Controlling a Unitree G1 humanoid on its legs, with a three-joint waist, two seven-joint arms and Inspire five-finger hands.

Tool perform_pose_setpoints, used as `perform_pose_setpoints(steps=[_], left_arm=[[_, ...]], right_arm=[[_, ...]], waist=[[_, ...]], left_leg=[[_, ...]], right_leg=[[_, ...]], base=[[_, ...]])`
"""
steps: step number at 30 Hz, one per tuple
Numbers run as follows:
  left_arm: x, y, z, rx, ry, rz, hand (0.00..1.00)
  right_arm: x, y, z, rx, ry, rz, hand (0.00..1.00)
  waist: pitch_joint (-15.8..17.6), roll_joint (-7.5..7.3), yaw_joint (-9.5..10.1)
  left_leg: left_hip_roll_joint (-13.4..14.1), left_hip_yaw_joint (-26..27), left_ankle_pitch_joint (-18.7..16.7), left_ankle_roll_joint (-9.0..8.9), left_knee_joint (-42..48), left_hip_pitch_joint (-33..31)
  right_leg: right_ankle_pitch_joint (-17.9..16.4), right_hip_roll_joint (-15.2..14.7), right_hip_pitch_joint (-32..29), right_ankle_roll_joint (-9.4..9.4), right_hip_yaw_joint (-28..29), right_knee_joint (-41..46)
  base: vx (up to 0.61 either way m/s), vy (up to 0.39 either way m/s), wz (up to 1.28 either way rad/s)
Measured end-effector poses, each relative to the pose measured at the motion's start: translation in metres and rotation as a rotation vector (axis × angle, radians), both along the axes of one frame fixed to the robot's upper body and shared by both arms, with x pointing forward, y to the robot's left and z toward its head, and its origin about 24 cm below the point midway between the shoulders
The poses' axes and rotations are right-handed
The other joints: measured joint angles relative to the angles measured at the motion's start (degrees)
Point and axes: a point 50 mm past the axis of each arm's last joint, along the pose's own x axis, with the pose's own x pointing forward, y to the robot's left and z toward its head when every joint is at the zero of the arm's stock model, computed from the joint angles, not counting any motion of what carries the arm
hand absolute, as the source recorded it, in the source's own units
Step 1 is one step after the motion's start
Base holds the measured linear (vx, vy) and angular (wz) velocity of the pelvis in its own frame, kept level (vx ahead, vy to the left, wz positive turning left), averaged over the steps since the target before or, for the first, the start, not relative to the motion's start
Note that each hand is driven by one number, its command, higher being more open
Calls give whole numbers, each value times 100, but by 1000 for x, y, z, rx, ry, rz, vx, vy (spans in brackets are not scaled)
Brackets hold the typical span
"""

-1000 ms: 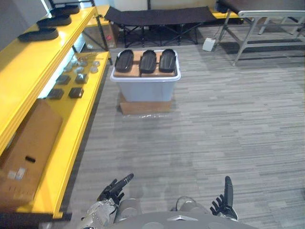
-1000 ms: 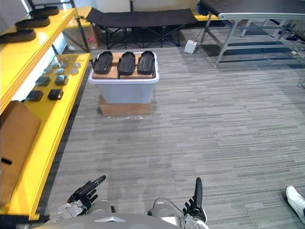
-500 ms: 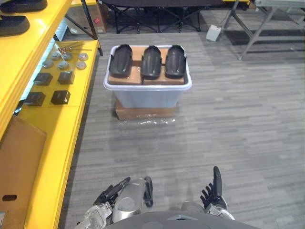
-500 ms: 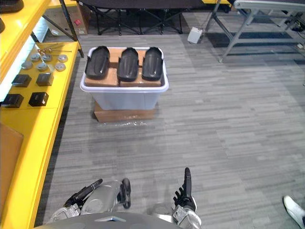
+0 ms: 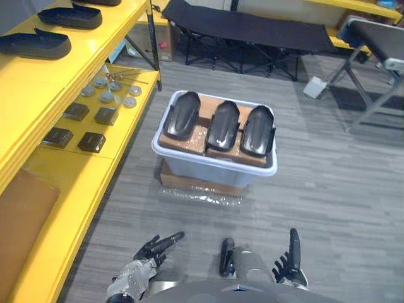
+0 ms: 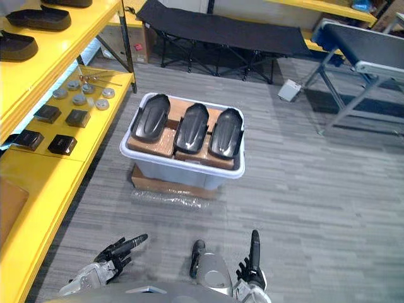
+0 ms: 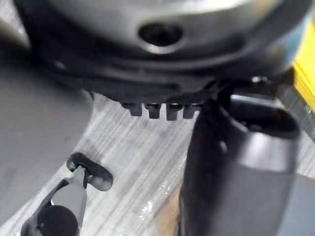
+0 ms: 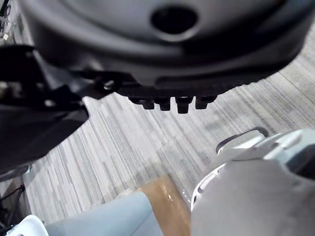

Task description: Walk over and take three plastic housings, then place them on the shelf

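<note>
Left eye view, housings (image 5: pixel 223 125) atop bin (image 5: pixel 208 169), right hand (image 5: pixel 291 264) partly hidden

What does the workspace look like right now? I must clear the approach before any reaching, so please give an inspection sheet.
Surface: grey plank floor; yellow shelf on the robot's left.
Job's things: three plastic housings lie side by side on brown card atop a pale tub, on a cardboard box; untouched.
Clutter: small black boxes and metal discs on the lower shelf level; dark housings on the upper level.
Hands: left hand and right hand low in view, fingers straight, holding nothing.
Cables: nothing seen.
Surroundings: black folding cot beyond the tub; table frame and small white box to the right.
</note>
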Motion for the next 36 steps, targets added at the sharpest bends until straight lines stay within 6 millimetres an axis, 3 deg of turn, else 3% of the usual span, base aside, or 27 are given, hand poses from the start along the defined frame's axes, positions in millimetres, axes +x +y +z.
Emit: perform_pose_setpoints(steps=[1,2,3,4,6,7,8,9,10,13,14,19,22,27,31,34,36], left_arm=[[1,-1,1,-30,-9,51,100],[2,-2,1,-42,-19,70,100],[4,-4,2,-60,-47,100,100],[4,-3,3,-57,-56,108,100],[4,-5,2,-53,-66,110,100],[3,-2,3,-34,-77,100,100],[4,-3,3,-33,-78,94,100],[5,-5,3,-27,-81,72,100],[6,-6,3,-16,-84,41,100],[7,-3,4,10,-84,-4,100],[7,3,5,30,-88,-33,100],[3,16,6,69,-52,-93,100],[-3,20,4,76,-26,-101,100],[-27,28,-3,83,55,-96,100],[-45,34,-7,82,103,-79,100],[-50,33,-8,76,116,-85,100],[-39,27,-6,59,65,-91,100]], right_arm=[[4,-4,3,-17,-12,10,100],[6,-7,5,-29,-21,19,100],[10,-12,8,-51,-36,38,100],[11,-14,8,-58,-37,44,100],[11,-15,9,-65,-37,52,100],[13,-15,10,-66,-56,60,100],[15,-15,11,-69,-67,67,100],[17,-15,14,-82,-85,86,100],[19,-17,20,-117,-110,132,100],[26,-5,34,-123,-200,201,100],[33,2,47,-123,-280,245,100],[55,-1,81,-175,-447,298,100],[67,-24,114,-291,-556,284,100],[76,-83,172,-570,-681,191,100],[89,-100,186,-628,-676,167,100],[108,-116,180,-648,-590,101,100],[128,-132,182,-676,-546,15,100]], waist=[[-55,115,-38],[-58,200,-41],[-21,338,-33],[-26,396,-28],[-26,447,-33],[-28,426,-57],[-31,421,-78],[-31,434,-104],[-31,494,-110],[-128,290,-109],[-154,123,-136],[-218,-155,-195],[-221,-161,-281],[-222,-159,-437],[-211,-135,-497],[-90,-87,-518],[226,112,-474]], left_leg=[[223,209,2,-6,874,-383],[345,301,20,-32,1388,-604],[650,430,215,-174,2457,-1091],[805,508,179,-144,2798,-1220],[1094,707,53,-166,2779,-1296],[1125,860,42,-159,1786,-1283],[1109,891,143,-182,1310,-1291],[1103,923,559,-157,554,-1307],[1124,879,1378,-188,-75,-1398],[947,900,1422,-168,-513,-1278],[818,970,1528,-117,-777,-1254],[637,1119,1567,-53,-987,-1092],[577,1253,1521,7,-1026,-980],[575,1367,1443,34,-1024,-865],[564,1329,1349,52,-1034,-818],[554,1129,1188,94,-617,-1168],[640,896,998,137,65,-1740]], right_leg=[[-242,152,99,-89,-53,19],[-300,229,161,-136,-67,-10],[-363,423,374,-218,-60,-179],[-378,496,511,-249,-59,-279],[-386,532,1014,-266,-63,-551],[-367,416,1372,-232,-50,-869],[-354,378,1439,-201,-79,-942],[-352,347,1516,-158,-120,-1052],[-389,377,1548,-83,-141,-1097],[-434,199,1484,33,-106,-1079],[-437,99,1383,95,-70,-1094],[-312,-20,1518,286,92,-1396],[-255,-71,1573,362,243,-1477],[-141,-71,1599,425,456,-1488],[-78,-64,1658,438,519,-1580],[-84,-80,1578,442,467,-1562],[-75,-38,1377,456,308,-1462]], base=[[407,-309,17],[549,-375,3],[382,-212,-10],[364,-178,-15],[268,-98,-18],[303,-90,-12],[276,-69,-2],[177,23,10],[146,24,6],[199,101,7],[101,93,-2],[84,82,-10],[44,74,-21],[-22,45,-15],[-83,25,-12],[-140,23,18],[-223,41,47]])
